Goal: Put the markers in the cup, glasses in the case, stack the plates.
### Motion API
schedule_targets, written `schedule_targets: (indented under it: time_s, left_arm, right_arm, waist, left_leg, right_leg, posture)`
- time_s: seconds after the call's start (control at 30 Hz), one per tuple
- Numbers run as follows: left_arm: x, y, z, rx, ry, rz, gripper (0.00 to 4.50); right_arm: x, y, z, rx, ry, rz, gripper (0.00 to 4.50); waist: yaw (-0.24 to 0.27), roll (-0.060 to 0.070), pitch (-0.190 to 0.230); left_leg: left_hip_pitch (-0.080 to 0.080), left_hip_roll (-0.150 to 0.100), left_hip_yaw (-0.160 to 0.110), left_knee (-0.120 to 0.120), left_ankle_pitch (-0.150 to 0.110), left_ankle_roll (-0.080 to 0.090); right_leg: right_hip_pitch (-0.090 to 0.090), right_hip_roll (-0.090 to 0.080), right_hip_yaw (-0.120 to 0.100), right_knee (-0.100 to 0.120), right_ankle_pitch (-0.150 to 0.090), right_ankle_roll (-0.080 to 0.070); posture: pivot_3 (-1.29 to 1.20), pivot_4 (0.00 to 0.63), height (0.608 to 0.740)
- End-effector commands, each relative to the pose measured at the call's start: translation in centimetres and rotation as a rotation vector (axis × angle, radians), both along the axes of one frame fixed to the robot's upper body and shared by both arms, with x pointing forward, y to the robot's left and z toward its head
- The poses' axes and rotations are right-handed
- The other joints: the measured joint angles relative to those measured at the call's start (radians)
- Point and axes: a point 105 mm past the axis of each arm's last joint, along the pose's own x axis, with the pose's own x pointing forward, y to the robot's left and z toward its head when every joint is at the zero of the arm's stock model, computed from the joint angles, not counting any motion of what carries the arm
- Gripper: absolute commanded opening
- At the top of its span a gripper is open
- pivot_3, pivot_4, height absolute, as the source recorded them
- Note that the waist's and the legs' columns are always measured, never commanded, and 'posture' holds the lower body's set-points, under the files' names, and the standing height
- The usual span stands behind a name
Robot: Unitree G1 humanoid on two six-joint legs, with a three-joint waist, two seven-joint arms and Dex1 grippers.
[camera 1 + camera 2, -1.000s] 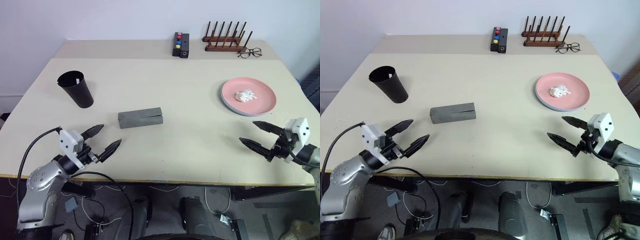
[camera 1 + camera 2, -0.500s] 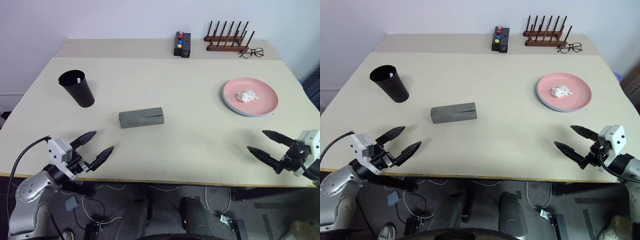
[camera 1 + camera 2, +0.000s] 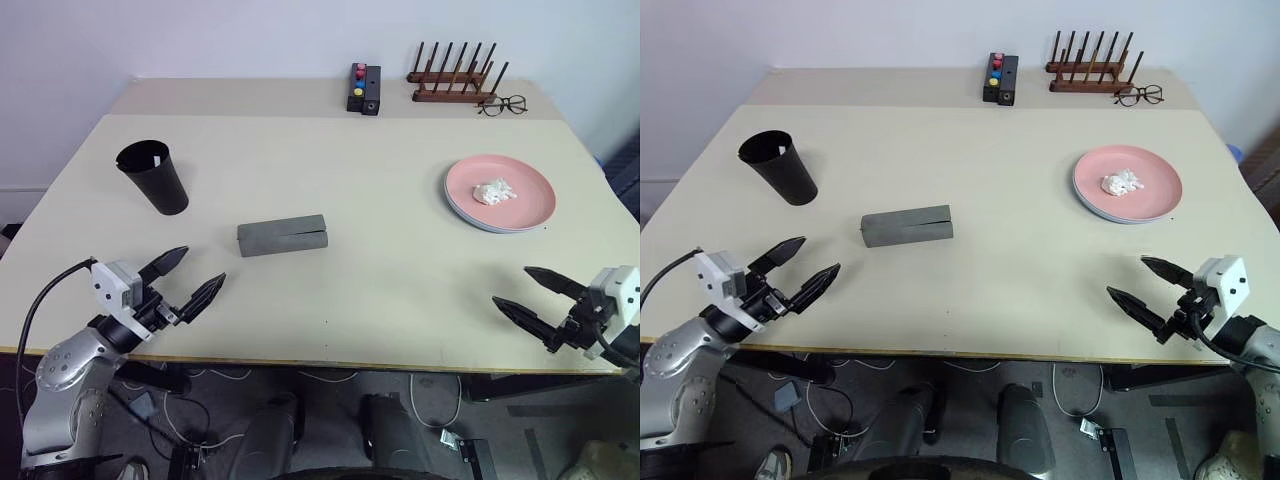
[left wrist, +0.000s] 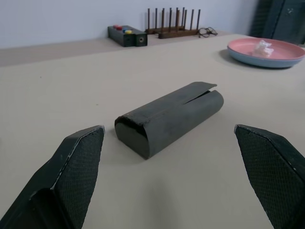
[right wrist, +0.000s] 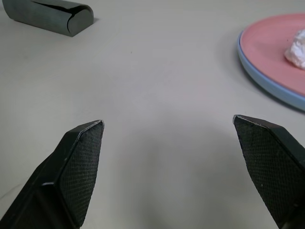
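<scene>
Left eye view first: the left gripper (image 3: 190,276) hovers over the near-left edge of the table (image 3: 400,200), its two black fingers spread wide with nothing between them. The right gripper (image 3: 538,293) sits at the near-right edge — likewise wide open and empty.

The relation that matters is the case (image 3: 282,235) to the left gripper. The grey case lies closed on the table at about two to three o'clock from that gripper, near but not touching, while the right gripper is well apart from it at about ten o'clock. So the left arm is the nearer one. The long axis of the case runs roughly three-to-nine across the table, slightly tilted; in the left wrist view the case (image 4: 169,117) lies between the fingertips (image 4: 78,157) but further out, end-on at a slant, its seam uppermost.

The cup (image 3: 153,177) stands upright at about twelve o'clock from the left gripper, beyond the case's left end. The plates (image 3: 500,193) are already one on the other — pink on light blue — at about eleven o'clock from the right gripper, with a crumpled white scrap (image 3: 491,191) lying on top.

No markers or sunglasses lie loose on the table, so the task looks close to finished. The thin spectacles (image 3: 501,104) beside the wooden rack (image 3: 452,78) at the far edge are not part of the job.
</scene>
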Motion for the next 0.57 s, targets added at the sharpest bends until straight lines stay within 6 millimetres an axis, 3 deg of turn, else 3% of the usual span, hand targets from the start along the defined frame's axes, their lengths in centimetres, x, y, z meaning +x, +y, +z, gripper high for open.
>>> schedule_targets:
  time_s: [0.03,0.4,0.57]
  left_arm:
    - [0.2,-0.6,1.8,0.008,-0.055,-0.017,4.5]
    - [-0.3,-1.8,1.5,0.011,-0.015,-0.044,4.5]
    - [-0.8,-1.7,0.6,0.01,0.024,-0.046,4.5]
  right_arm:
    - [0.2,-0.1,1.3,-0.002,-0.058,-0.013,4.43]
    - [1.2,0.9,3.3,0.0,-0.1,-0.006,4.43]
    - [0.7,1.4,3.1,0.007,-0.085,0.002,4.43]
  waist:
    - [0.0,0.0,0.0]
    - [0.0,0.0,0.0]
    - [0.001,0.0,0.0]
  left_leg:
    - [0.0,0.0,0.0,0.0,0.0,0.0]
    - [0.0,0.0,0.0,0.0,0.0,0.0]
    - [-0.001,0.0,0.0,-0.001,0.0,0.0]
  right_leg:
    - [0.0,0.0,0.0,0.0,0.0,0.0]
    - [0.0,0.0,0.0,0.0,0.0,0.0]
    - [-0.001,0.0,0.0,-0.001,0.0,0.0]
  posture:
    - [0.0,0.15,0.74]
    - [0.0,0.15,0.74]
    - [0.0,0.15,0.74]
